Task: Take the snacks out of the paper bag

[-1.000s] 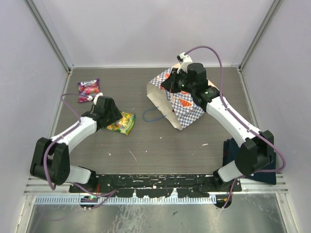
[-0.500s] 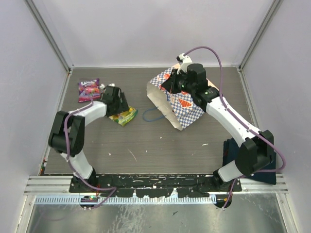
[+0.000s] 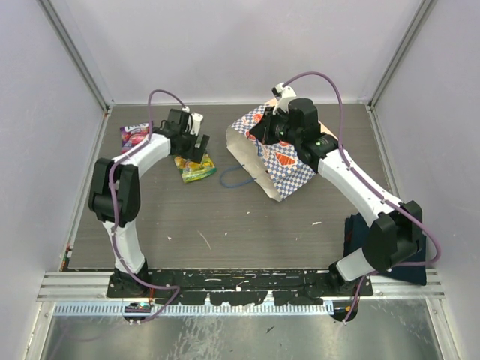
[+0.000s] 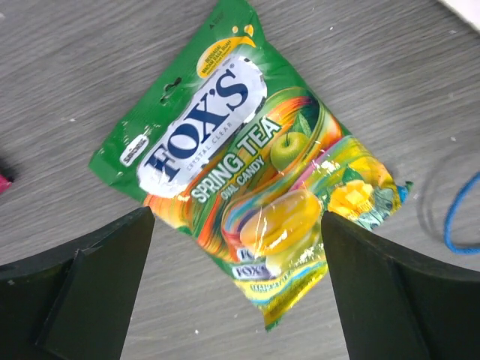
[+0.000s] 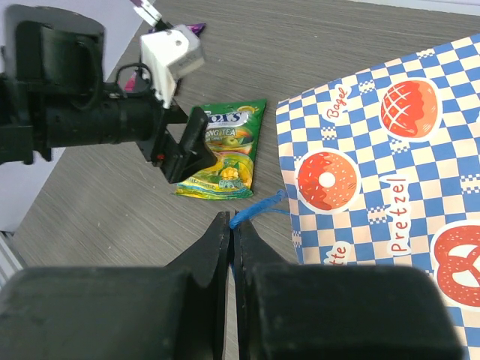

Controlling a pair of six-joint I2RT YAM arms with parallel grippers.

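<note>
The left claw (image 4: 236, 217) is held open over a green snack packet (image 4: 247, 165). The right claw (image 5: 231, 223) is closed on the blue cord (image 5: 259, 206) of the paper bag (image 5: 375, 157).

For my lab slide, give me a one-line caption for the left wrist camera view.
Open left tool above a green Fox's Spring Tea candy packet lying flat on the grey table.
</note>
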